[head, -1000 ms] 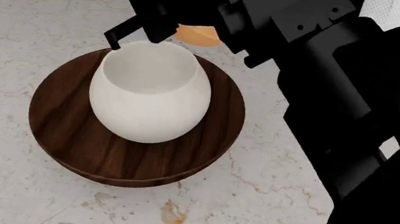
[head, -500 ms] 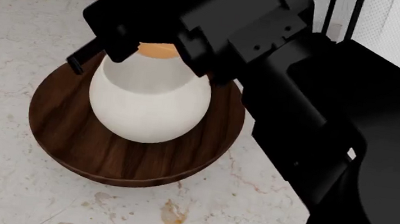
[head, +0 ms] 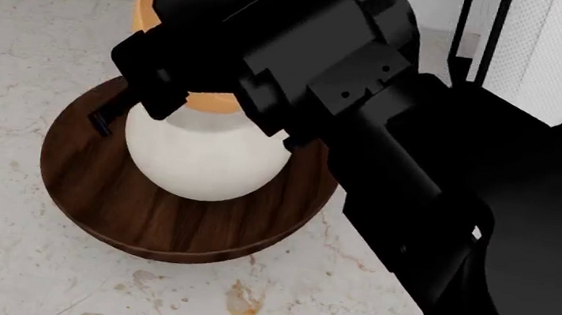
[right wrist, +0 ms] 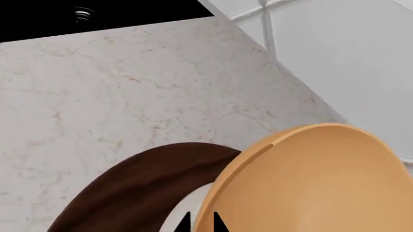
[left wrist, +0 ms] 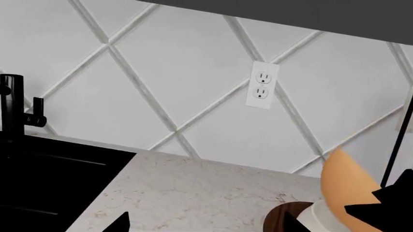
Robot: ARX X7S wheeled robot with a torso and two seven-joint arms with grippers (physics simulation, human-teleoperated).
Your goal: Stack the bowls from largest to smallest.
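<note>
The wide dark-brown bowl (head: pixel 97 184) sits on the marble counter with the white bowl (head: pixel 207 161) standing inside it. My right gripper (right wrist: pixel 201 226) is shut on the rim of the orange-tan bowl (right wrist: pixel 310 179), one fingertip on each side of its wall. It holds that bowl tilted, right over the white bowl's mouth; whether the two touch is hidden by my right arm (head: pixel 373 96). In the left wrist view my left gripper (left wrist: pixel 205 227) is open over bare counter, left of the brown bowl (left wrist: pixel 284 218) and the orange-tan bowl (left wrist: pixel 345 186).
A white paper-towel roll (head: pixel 558 54) in a black stand (head: pixel 480 37) stands at the back right. A black sink (left wrist: pixel 51 183) with a faucet (left wrist: pixel 9 106) lies to the left. The tiled wall with an outlet (left wrist: pixel 261 92) runs behind the counter.
My right gripper has carried the orange-tan bowl from behind the white bowl to over its mouth, moving left and toward me. The brown and white bowls have not moved.
</note>
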